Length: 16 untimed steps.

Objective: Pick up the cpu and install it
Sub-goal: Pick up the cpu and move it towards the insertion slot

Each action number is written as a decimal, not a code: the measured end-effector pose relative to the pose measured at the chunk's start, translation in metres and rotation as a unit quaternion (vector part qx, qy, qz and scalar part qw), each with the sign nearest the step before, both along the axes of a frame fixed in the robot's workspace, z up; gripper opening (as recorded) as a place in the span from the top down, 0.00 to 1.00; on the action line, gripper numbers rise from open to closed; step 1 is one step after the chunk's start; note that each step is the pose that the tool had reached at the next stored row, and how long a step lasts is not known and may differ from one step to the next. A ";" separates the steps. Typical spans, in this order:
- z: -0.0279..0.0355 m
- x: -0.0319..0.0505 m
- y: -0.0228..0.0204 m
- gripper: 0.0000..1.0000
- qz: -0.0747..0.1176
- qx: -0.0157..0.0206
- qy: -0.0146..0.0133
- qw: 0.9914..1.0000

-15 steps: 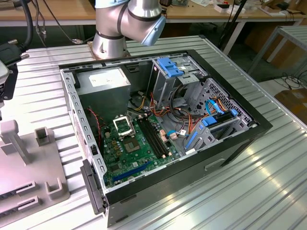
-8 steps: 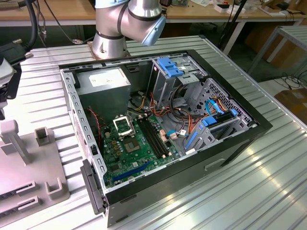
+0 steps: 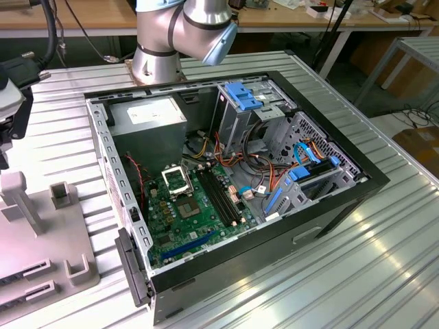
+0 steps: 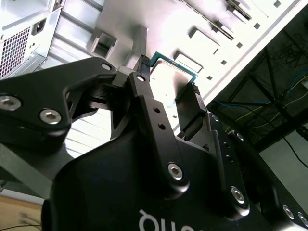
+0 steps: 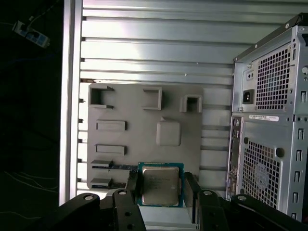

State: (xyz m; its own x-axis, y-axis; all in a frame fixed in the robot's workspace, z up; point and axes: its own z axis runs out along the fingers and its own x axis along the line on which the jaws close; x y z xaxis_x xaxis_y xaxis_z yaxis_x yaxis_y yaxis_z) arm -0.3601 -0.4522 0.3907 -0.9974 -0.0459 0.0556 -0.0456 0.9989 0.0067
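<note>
Mid pick-up, the gripper (image 5: pixel 161 178) clamps the cpu (image 5: pixel 160 186) at the edge of the grey plate (image 5: pixel 139 139); installing needs a level carry.

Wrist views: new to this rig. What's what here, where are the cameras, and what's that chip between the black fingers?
It is a single robot arm with a two-fingered gripper. The exterior view looks from off the arm at an opened computer case on a ribbed metal table; the socket frame sits on its green board. Both wrist views ride on the arm, looking past the gripper. It clamps the cpu, a small square chip, with a grey parts tray behind it.
</note>
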 end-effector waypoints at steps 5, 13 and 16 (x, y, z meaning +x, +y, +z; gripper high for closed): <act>0.0000 0.0076 0.0000 0.53 0.000 0.000 0.001 1.000; 0.0000 0.0181 0.0000 0.53 0.000 0.000 0.002 1.000; 0.0000 0.0219 0.0000 0.53 0.000 0.000 0.003 1.000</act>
